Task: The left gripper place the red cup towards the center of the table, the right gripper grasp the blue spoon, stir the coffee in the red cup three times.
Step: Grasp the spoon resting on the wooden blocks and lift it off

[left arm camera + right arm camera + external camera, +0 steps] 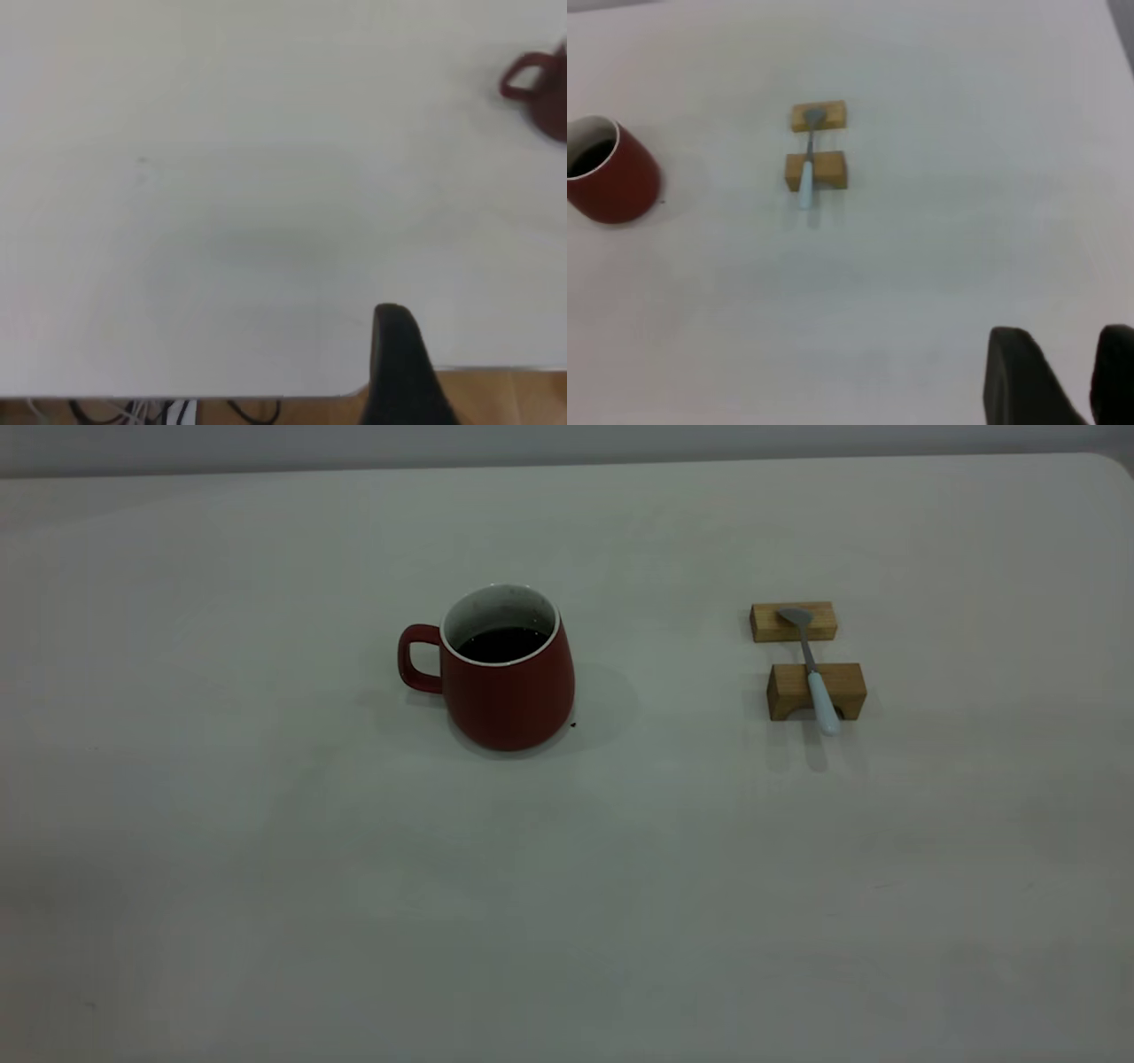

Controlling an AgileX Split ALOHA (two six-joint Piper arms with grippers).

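The red cup (507,669) stands upright on the table (266,868), its handle toward my left side, dark coffee (501,644) inside. The blue spoon (813,670) lies across two wooden blocks (816,691), well apart from the cup. My right claw (1090,376) hangs above bare table with its fingers parted, holding nothing. My left claw (403,367) hangs above the table edge; its spread I cannot tell

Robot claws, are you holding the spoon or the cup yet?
Nothing is held. The blue spoon lies across two wooden blocks; the red cup stands alone.
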